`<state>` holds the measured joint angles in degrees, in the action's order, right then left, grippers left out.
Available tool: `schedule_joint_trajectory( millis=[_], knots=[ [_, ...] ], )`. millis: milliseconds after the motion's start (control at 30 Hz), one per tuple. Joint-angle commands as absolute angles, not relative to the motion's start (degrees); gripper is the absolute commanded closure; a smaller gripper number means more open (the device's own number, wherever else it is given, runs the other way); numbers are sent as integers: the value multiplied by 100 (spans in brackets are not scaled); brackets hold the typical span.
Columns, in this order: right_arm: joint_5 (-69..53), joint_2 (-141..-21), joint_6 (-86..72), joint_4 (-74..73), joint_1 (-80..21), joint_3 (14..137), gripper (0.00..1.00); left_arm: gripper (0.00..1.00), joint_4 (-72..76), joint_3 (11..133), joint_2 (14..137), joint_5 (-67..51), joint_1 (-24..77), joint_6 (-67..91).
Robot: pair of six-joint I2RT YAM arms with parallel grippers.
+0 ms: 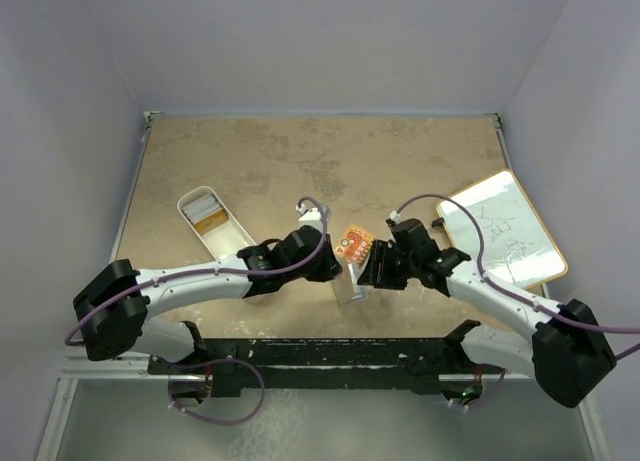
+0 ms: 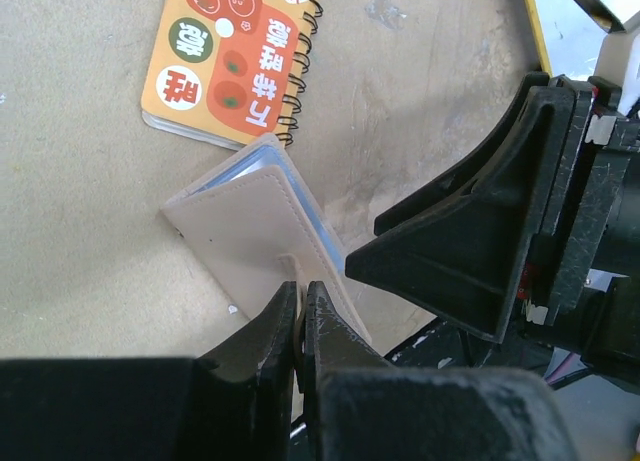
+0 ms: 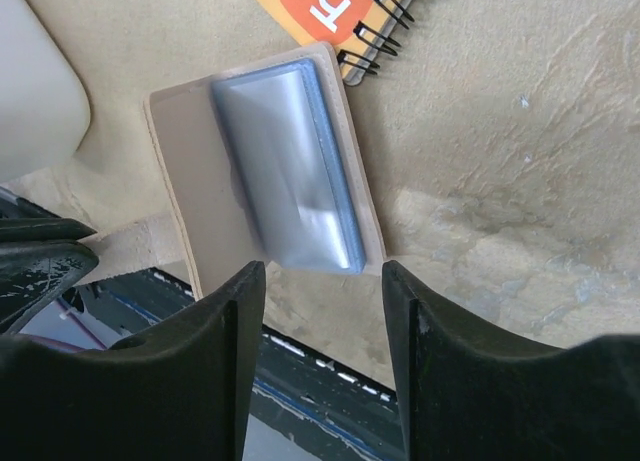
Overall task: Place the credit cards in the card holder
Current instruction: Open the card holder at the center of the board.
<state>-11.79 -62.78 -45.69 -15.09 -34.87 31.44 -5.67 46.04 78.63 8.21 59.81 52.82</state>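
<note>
Robot lab test cell — bare grey walls [image 1: 60, 131] around a mottled tan table [image 1: 260, 161], two cabled arms [image 1: 200, 279].

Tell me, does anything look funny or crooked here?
Yes. The card holder isn't lying shut: the left claw pinches its tab, holding the cover open. The orange spiral notebook lies crooked beside it.

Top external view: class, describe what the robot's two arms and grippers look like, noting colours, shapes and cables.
Both the left arm and right arm have white tubular links between bulky black joints. A thin purple cable runs along each. The left gripper and right gripper have matte black, wedge-shaped fingers.
</note>
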Motion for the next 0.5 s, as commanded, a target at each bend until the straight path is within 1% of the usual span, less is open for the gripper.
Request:
schedule_joint_trajectory(
  millis=[0, 233, 467],
  knots=[
    [-1395, -6412, -4498, -1004, -3506, 3108, 49, 100, -685, 4553, 7728, 1126, 6012, 5344],
    [-1549, -6660, -4327, -658, -3507, 3073, 57, 100, -1109, 4505, 7628, 1555, 6010, 5335],
    [-1577, -6996, -4280, -503, -3506, 3159, 55, 100, -1598, 4428, 7595, 1950, 6011, 5333]
  ],
)
